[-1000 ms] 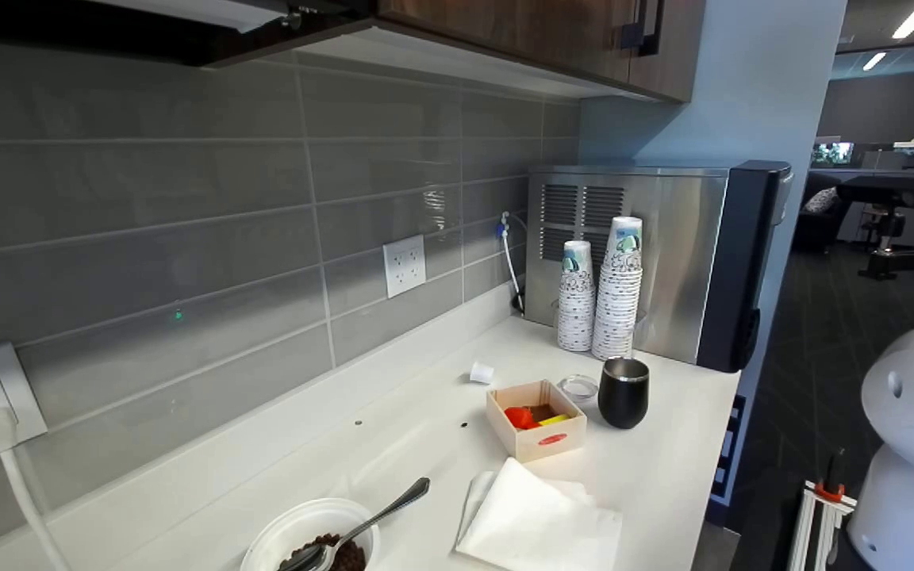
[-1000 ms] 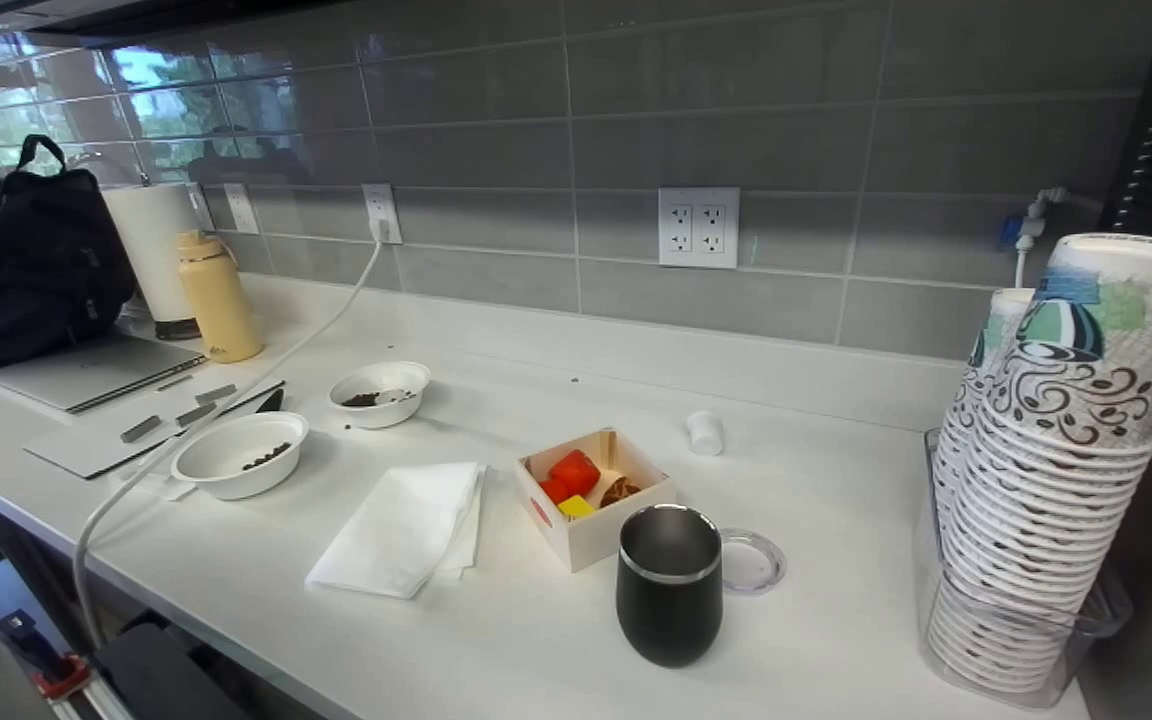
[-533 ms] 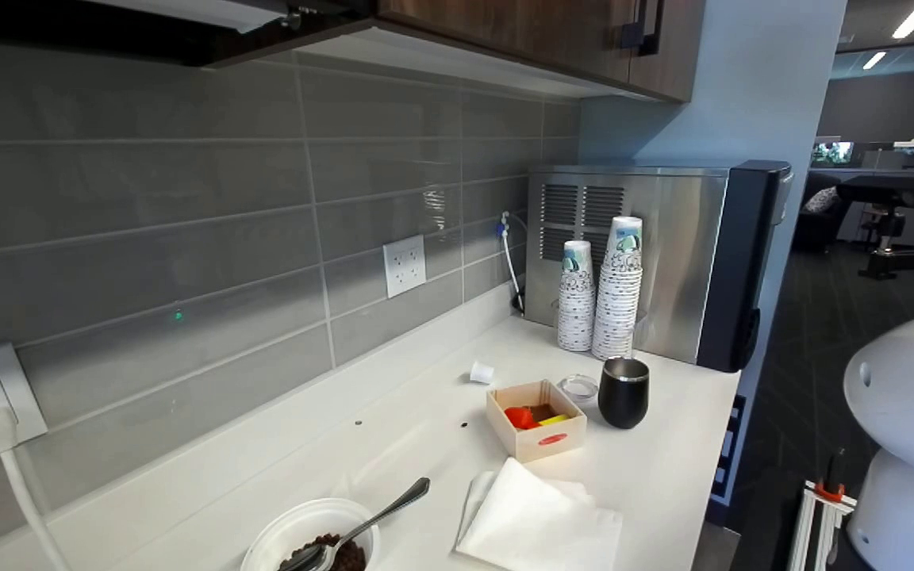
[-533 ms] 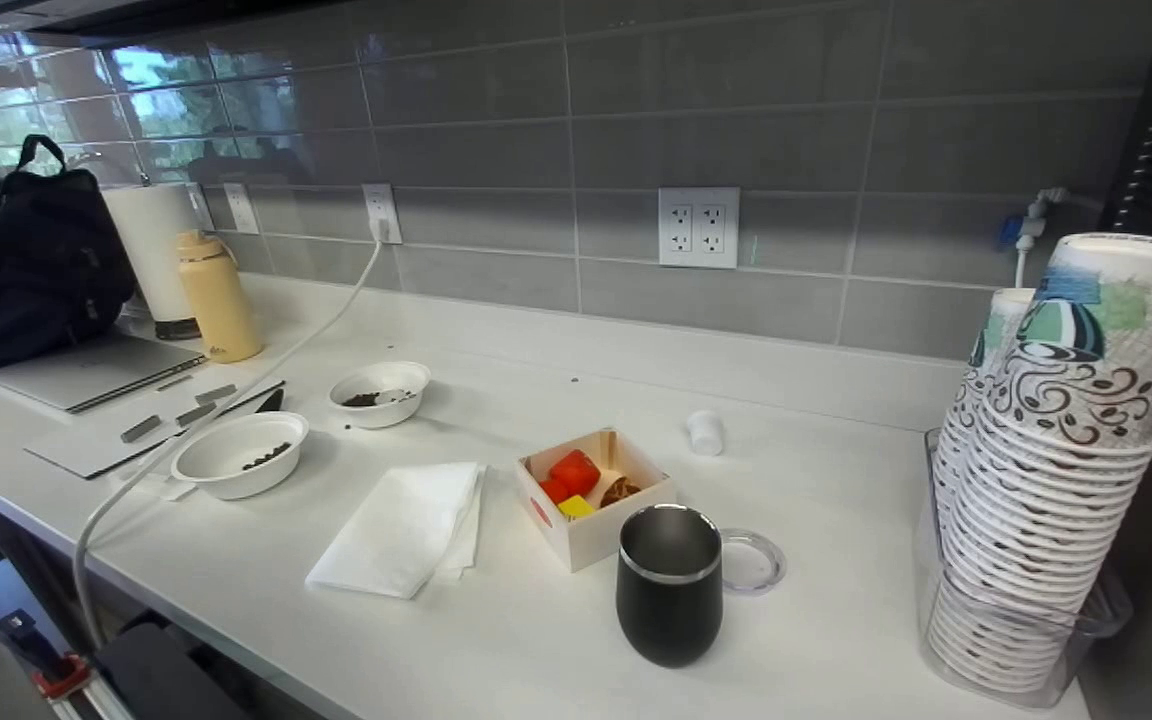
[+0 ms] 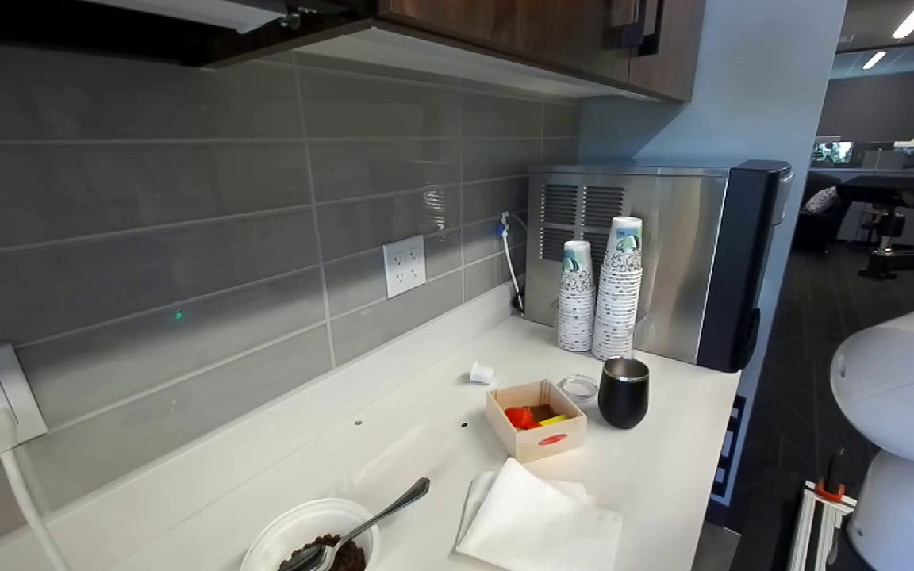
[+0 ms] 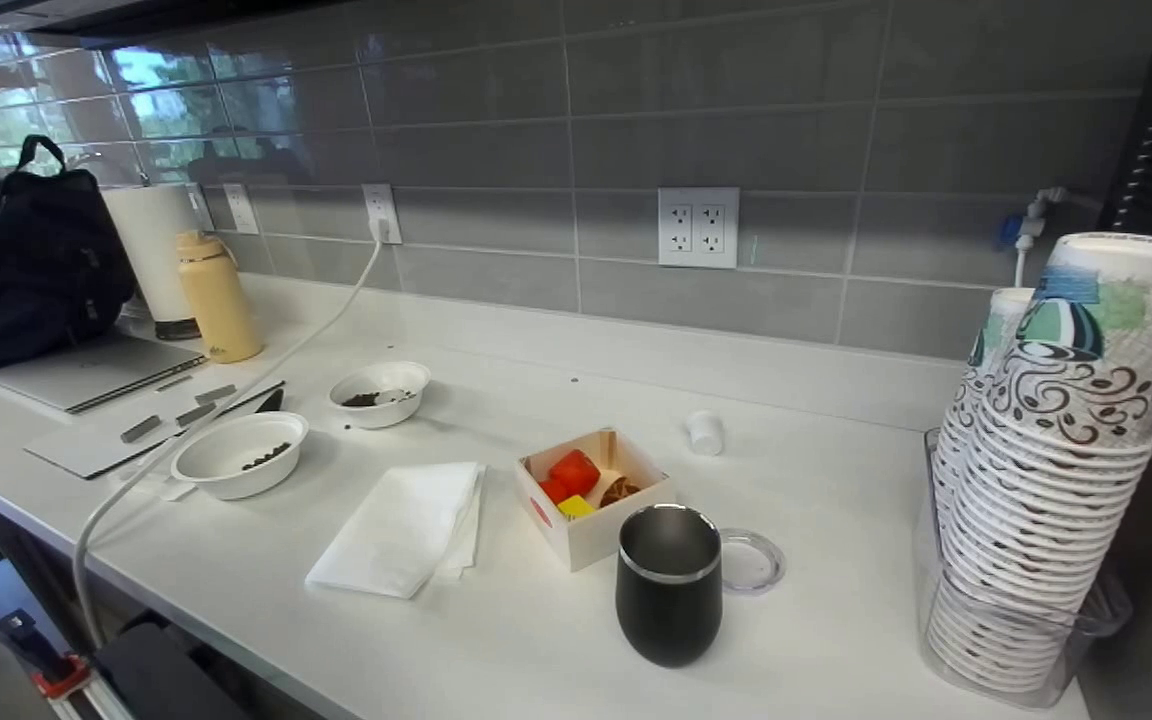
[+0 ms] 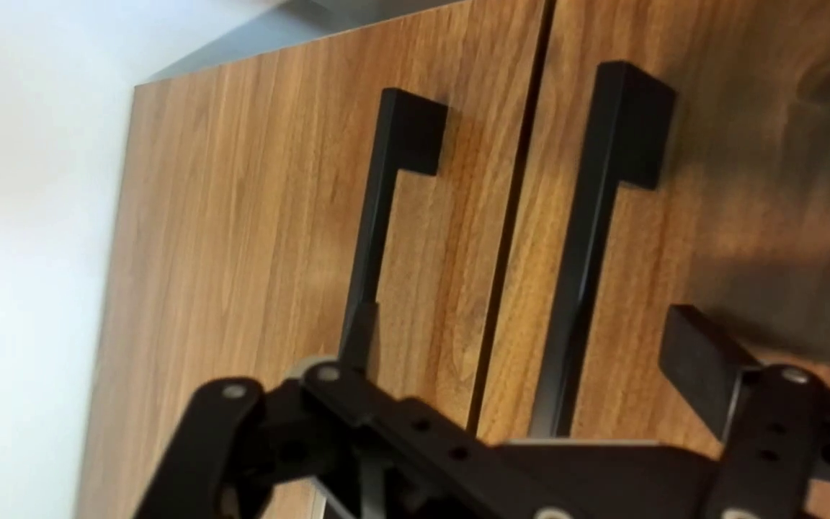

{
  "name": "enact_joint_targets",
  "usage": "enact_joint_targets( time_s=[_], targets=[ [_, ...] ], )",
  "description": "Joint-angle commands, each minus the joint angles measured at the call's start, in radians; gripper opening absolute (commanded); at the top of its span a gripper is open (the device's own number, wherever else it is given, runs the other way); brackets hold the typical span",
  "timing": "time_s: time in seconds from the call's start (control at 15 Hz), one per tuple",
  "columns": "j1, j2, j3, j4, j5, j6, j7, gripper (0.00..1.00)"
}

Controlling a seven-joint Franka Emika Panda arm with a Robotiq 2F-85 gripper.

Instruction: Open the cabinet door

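In the wrist view two brown wooden cabinet doors meet at a dark seam. The cabinet door on the right (image 7: 768, 238) has a black bar handle (image 7: 588, 245), and the door on the left (image 7: 242, 202) has its own black handle (image 7: 382, 216). Both look shut. My gripper (image 7: 528, 342) is open, and the right door's handle runs between its fingers. The left finger overlaps the lower part of the left handle; I cannot tell whether it touches. The door (image 5: 505, 28) and handles show at the top of an exterior view. My gripper is outside both exterior views.
Below the cabinet is a white counter (image 5: 409, 444) with a steel appliance (image 5: 663, 254), stacked paper cups (image 5: 617, 309), a black tumbler (image 5: 624, 396), a wooden box (image 5: 540, 444) and napkins (image 5: 540, 523). My white arm (image 5: 901, 388) stands at the counter's open side.
My white arm joint has moved left and slightly up in an exterior view. A grey arm part has come in at the left edge of an exterior view. The doors and counter items look unchanged.
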Motion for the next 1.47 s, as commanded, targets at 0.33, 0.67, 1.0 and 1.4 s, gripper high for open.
enact_joint_targets(
  time_s=[0.33, 0.67, 1.0, 1.4],
  targets=[
    [-0.185, 0.052, 0.085, 0.06, -0.027, 0.038, 0.108, 1.0],
    [-0.215, 0.019, 0.097, 0.034, -0.024, 0.021, 0.096, 1.0],
    [-0.178, -0.026, 0.058, 0.011, -0.009, -0.04, 0.036, 1.0],
    [-0.146, -0.094, 0.006, -0.004, -0.019, -0.16, -0.011, 1.0]
  ],
)
